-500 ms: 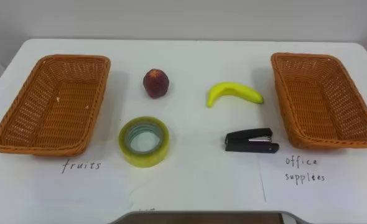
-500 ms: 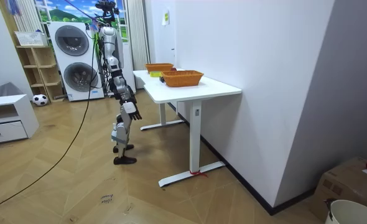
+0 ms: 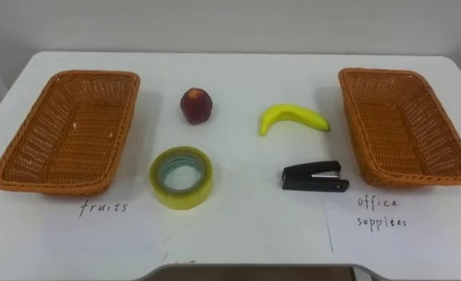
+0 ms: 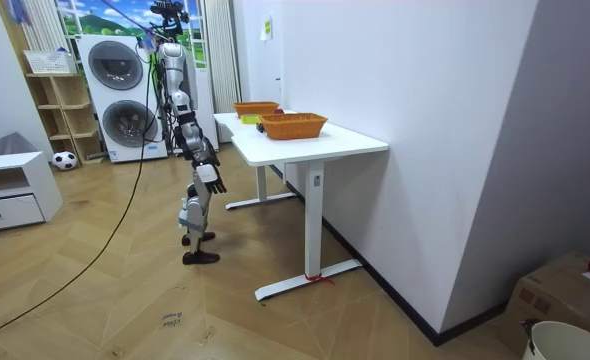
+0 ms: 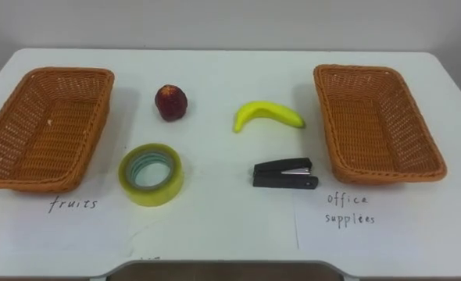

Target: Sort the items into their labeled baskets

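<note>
On the white table [image 3: 238, 234], a wicker basket [image 3: 74, 129] stands at the left over a handwritten "fruits" label, with nothing in it. A matching basket [image 3: 402, 129] at the right, over an "office supplies" label, also holds nothing. Between them lie a dark red round fruit [image 3: 196, 104], a yellow banana [image 3: 293, 117], a yellow-green roll of tape [image 3: 182, 178] and a black stapler [image 3: 315, 176]. In the room view I stand upright at the table's long side, and my right hand [image 4: 216, 180] hangs by my side, well below the tabletop.
The table's near edge runs along the bottom of the eye views and a white wall rises behind it. In the room view, washing machines [image 4: 120, 95] and a shelf [image 4: 60, 110] stand behind me, and a white cabinet [image 4: 5, 195] is at the left.
Only the camera has shifted a little. The fruit, the tape, the stapler and both baskets lie where they were.
</note>
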Available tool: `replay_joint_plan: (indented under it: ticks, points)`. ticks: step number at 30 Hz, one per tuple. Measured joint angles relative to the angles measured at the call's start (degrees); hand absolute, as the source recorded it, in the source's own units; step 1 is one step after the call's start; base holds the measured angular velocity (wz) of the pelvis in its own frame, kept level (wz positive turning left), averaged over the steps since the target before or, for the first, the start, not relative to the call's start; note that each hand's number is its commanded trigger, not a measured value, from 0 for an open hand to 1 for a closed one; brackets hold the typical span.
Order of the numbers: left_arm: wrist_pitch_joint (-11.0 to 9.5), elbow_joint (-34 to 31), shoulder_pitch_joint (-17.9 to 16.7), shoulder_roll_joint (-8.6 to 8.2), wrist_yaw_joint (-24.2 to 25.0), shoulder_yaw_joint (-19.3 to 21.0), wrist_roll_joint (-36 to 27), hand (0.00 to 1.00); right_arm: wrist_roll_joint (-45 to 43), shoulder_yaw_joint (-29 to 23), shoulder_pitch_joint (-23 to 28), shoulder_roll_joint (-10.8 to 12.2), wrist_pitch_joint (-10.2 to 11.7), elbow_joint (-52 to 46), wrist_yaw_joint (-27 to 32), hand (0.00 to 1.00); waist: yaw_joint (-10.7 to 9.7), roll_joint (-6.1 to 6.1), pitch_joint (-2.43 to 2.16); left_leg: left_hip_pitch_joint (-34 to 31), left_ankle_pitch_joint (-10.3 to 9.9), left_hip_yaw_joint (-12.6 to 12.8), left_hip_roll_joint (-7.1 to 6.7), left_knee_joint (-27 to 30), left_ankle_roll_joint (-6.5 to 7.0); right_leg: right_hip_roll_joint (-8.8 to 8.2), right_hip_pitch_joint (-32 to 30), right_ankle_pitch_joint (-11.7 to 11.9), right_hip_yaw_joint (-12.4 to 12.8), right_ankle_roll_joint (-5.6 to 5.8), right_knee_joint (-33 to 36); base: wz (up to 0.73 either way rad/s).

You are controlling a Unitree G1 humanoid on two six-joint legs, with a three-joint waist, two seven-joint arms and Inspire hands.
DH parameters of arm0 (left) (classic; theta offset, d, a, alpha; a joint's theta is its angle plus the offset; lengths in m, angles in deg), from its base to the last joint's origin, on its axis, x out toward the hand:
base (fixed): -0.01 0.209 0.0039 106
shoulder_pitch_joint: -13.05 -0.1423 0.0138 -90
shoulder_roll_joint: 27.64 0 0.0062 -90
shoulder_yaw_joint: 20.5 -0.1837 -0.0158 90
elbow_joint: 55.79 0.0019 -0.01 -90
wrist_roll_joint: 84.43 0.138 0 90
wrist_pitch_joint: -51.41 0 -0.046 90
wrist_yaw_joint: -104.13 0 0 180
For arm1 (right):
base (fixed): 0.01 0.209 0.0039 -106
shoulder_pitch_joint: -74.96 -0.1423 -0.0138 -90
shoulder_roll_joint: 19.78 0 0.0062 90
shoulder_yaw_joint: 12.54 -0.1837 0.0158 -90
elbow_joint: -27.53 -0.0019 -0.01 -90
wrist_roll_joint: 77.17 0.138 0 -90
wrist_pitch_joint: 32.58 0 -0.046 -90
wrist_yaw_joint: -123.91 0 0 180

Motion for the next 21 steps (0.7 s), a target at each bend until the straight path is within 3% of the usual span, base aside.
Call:
replay_joint_plan:
  ticks: [12, 13, 21]
  points:
    - [0.1, 0.3, -1.2, -0.15, 0.3, 1.3, -0.2, 0.0, 4.6, -3.0, 1.3, 0.7, -0.2, 1.0, 1.8, 0.0, -0.1, -0.14, -0.1, 1.0, 0.0, 0.1, 0.03, -0.7, -0.01, 0.11, 0.5, 0.0, 0.5, 0.0, 0.0, -0.01]
    - [0.2, 0.5, -1.3, -0.15, 0.4, 1.6, -0.2, 0.0, 5.0, -3.8, 1.7, 0.7, -0.2, 0.8, 1.8, 0.0, -0.2, -0.1, -0.33, 1.1, 0.0, 0.1, 0.03, -0.9, -0.01, 0.13, 0.5, 0.0, 0.5, 0.0, 0.0, 0.0]
    - [0.2, 0.4, -2.7, -0.02, 0.9, 3.4, -1.3, 0.0, 6.6, -10.8, 3.4, 0.6, -0.2, 0.1, 5.3, 0.0, -1.8, -0.55, -0.24, 1.2, 0.0, 0.7, 0.05, -0.8, 0.0, 0.14, 0.3, 0.0, 1.5, 0.0, 0.1, -0.04]
